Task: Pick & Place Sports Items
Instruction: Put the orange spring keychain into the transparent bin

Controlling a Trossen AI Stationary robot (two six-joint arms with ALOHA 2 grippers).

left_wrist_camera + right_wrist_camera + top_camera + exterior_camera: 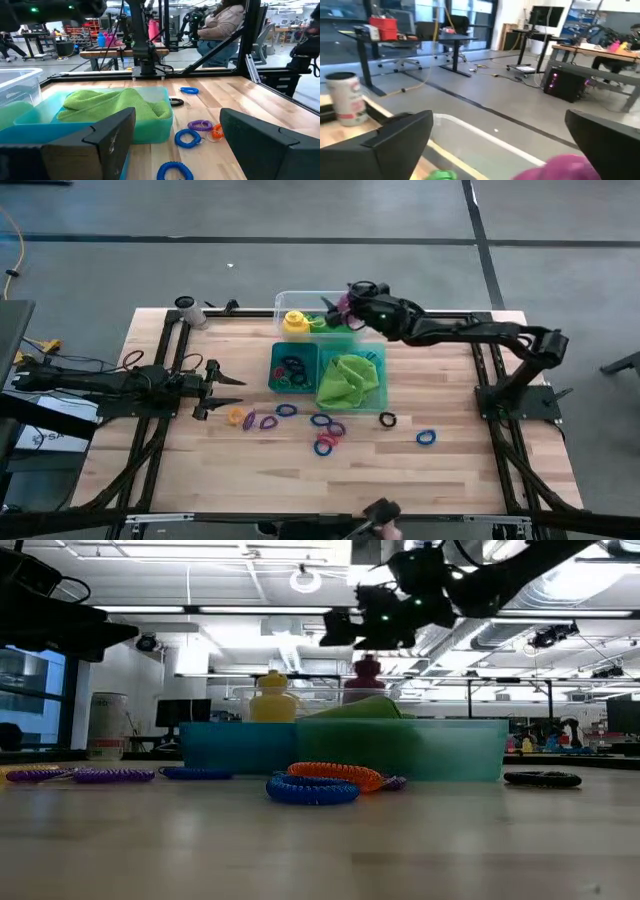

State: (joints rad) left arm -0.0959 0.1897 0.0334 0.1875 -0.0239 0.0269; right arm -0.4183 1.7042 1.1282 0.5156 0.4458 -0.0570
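Observation:
A clear tub (290, 302) at the table's far edge holds a yellow bottle (295, 322), a purple bottle (366, 678), both upright, and a green bottle lying on its side. My right gripper (355, 292) is open just above the purple bottle, whose cap shows between its fingers in the right wrist view (565, 167). It does not touch the cap. In front of the tub a teal two-part tray (275, 352) holds small rings (291, 372) on the left and a lime-green cloth (350, 380) on the right. My left gripper (232, 380) is open and empty, left of the tray.
Loose rings lie on the wood in front of the tray: orange (237, 417), purple (268, 420), blue and red (325, 442), black (387, 419), blue (427, 437). A white can (186, 308) stands at the far left corner. A person (220, 25) is beyond the table.

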